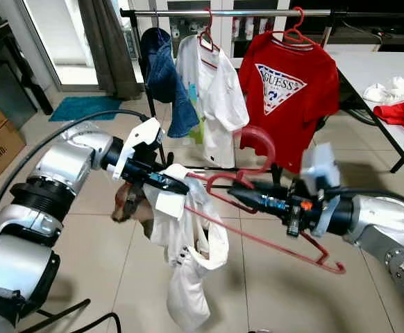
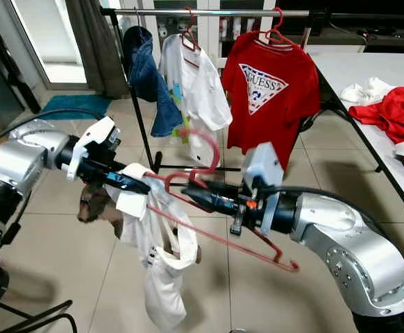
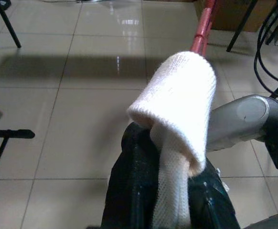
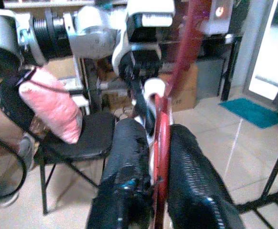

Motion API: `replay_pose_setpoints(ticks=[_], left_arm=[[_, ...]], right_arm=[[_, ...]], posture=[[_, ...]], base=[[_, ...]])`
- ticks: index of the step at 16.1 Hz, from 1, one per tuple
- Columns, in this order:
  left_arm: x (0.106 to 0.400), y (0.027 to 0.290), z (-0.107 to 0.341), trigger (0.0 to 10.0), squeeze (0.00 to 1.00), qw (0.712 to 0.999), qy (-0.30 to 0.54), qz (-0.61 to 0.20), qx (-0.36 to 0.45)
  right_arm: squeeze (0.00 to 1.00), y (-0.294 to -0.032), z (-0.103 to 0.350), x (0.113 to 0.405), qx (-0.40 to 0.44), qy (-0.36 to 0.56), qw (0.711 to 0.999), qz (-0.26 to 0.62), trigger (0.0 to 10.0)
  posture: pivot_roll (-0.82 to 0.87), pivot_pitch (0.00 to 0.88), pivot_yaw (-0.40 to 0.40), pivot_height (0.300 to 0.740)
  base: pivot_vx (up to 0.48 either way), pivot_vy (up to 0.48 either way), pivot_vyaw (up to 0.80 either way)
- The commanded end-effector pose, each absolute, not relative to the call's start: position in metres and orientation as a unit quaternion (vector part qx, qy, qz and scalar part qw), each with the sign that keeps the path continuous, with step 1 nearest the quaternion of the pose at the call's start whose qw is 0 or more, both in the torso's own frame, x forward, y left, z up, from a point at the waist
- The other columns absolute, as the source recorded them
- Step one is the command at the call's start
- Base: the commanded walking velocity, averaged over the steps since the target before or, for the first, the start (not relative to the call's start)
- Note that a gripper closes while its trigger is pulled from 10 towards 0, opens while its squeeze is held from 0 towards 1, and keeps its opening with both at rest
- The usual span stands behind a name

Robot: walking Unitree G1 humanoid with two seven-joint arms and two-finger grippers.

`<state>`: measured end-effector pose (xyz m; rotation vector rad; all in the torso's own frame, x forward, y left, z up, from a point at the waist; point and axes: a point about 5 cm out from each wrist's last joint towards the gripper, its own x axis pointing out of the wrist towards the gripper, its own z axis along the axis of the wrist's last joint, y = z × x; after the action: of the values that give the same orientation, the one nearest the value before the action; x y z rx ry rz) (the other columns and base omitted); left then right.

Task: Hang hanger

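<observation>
Hanger (image 1: 257, 208), clamped by right gripper (image 1: 238, 196), carries white garment (image 1: 188, 257) pinched by left gripper (image 1: 178, 186); loosely draped cloth may slide off before reaching rail (image 1: 230, 12).

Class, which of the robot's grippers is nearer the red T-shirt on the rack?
Right. The right gripper, holding the red hanger, sits just below the red T-shirt; the left gripper, pinching the white garment, is farther left.

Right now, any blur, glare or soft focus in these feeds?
Left eye view: the red hanger hook is motion-smeared, the rest is sharp. Left wrist view: window glare on the floor tiles; the left pincer and white garment sit close and soft. Right wrist view: generally blurry, the right pincer out of focus on the hanger.
</observation>
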<state>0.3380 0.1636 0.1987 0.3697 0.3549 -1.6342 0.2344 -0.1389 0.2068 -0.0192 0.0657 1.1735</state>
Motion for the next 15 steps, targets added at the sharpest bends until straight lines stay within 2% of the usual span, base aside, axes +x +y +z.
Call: replay_pose_setpoints(ticks=[1, 3, 6, 10, 13, 14, 15], left_arm=[[0.34, 0.165, 0.208, 0.0, 0.0, 0.664, 0.131, -0.72, 0.154], [0.344, 0.173, 0.212, 0.0, 0.0, 0.683, 0.125, -0.704, 0.149], [0.355, 0.185, 0.209, 0.0, 0.0, 0.752, 0.118, -0.626, 0.171], [0.36, 0.186, 0.205, 0.0, 0.0, 0.773, 0.121, -0.597, 0.174], [0.366, 0.179, 0.208, 0.0, 0.0, 0.791, 0.109, -0.579, 0.166], [0.366, 0.17, 0.212, 0.0, 0.0, 0.789, 0.096, -0.589, 0.149], [0.365, 0.165, 0.213, 0.0, 0.0, 0.782, 0.093, -0.599, 0.146]], right_arm=[[1.0, -0.136, 0.211, 0.234, -0.005, 0.02, 0.83, 0.558, 10.0], [1.0, -0.14, 0.211, 0.236, -0.004, 0.016, 0.839, 0.544, 10.0], [1.0, -0.157, 0.224, 0.241, 0.039, -0.027, 0.871, 0.489, 10.0], [1.0, -0.161, 0.229, 0.233, 0.077, -0.043, 0.868, 0.488, 10.0], [1.0, -0.157, 0.211, 0.224, 0.065, 0.023, 0.861, 0.504, 10.0], [1.0, -0.156, 0.181, 0.227, 0.047, 0.109, 0.873, 0.472, 10.0], [1.0, -0.158, 0.152, 0.238, 0.049, 0.18, 0.896, 0.403, 10.0]], posture=[[-0.19, 0.0, 0.092, 0.74], [-0.19, 0.0, 0.09, 0.74], [-0.18, 0.0, 0.086, 0.74], [-0.18, 0.0, 0.091, 0.74], [-0.18, 0.0, 0.091, 0.74], [-0.18, 0.0, 0.096, 0.74], [-0.18, 0.0, 0.1, 0.74]], base=[[0.0, 0.0, 0.0], [0.0, 0.0, 0.0], [0.0, 0.0, 0.0], [0.0, 0.0, 0.0], [0.0, 0.0, 0.0], [0.0, 0.0, 0.0], [0.0, 0.0, 0.0]])
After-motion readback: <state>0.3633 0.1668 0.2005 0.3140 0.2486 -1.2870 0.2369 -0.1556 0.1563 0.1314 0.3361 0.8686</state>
